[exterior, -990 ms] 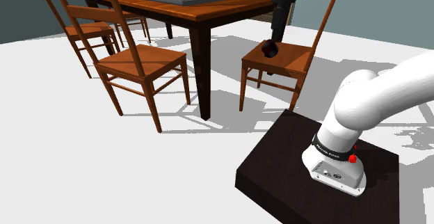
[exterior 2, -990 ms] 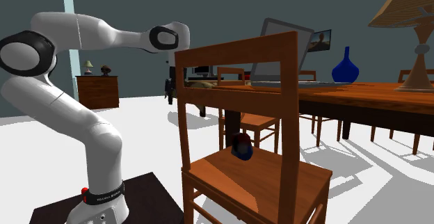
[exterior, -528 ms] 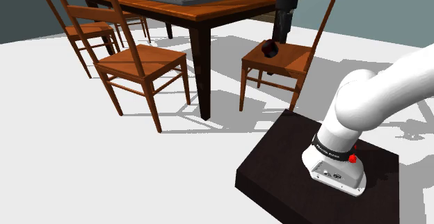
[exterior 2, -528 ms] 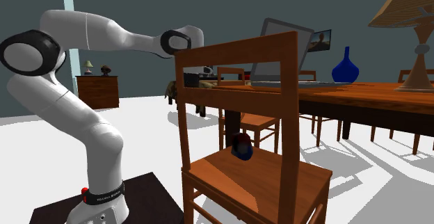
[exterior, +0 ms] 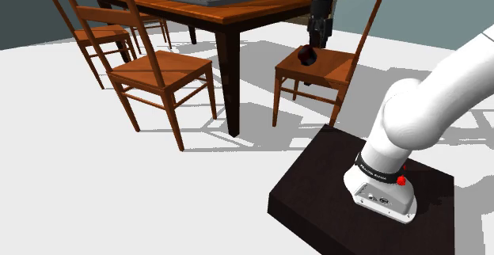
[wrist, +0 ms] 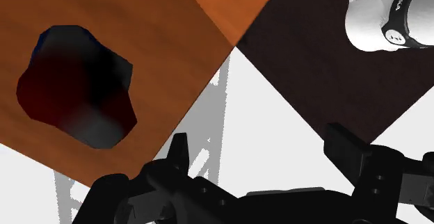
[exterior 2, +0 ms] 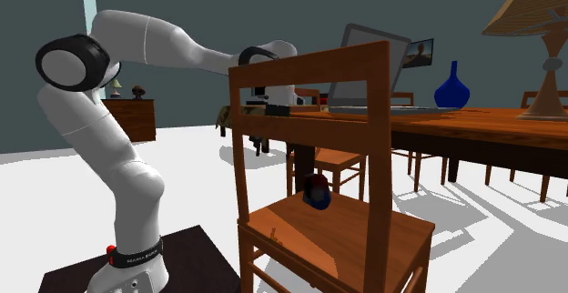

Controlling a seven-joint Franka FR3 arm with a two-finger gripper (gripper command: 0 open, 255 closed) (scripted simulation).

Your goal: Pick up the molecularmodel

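The molecularmodel (exterior: 306,55) sits on the seat of a wooden chair (exterior: 336,70), on the part of the seat nearest the table (exterior: 237,12). It is a lumpy, rounded cluster (wrist: 76,87), almost black, with dark red and blue tints and a dull grey sheen on one side. The chair seat (wrist: 160,42) is a flat slab of orange-brown wood with fine straight grain, and its back is made of plain square-cut slats (exterior 2: 309,73).

The black gripper (exterior: 318,38) hangs pointing down beside the chair seat, well above the model and off to one side of it. Its two blocky fingers (wrist: 179,153) stand wide apart and clasp nothing, and the model lies outside the gap between them. Beside the chair is the stand (wrist: 327,76), a dark box with a faint grain, carrying the smooth white arm (exterior 2: 136,41).
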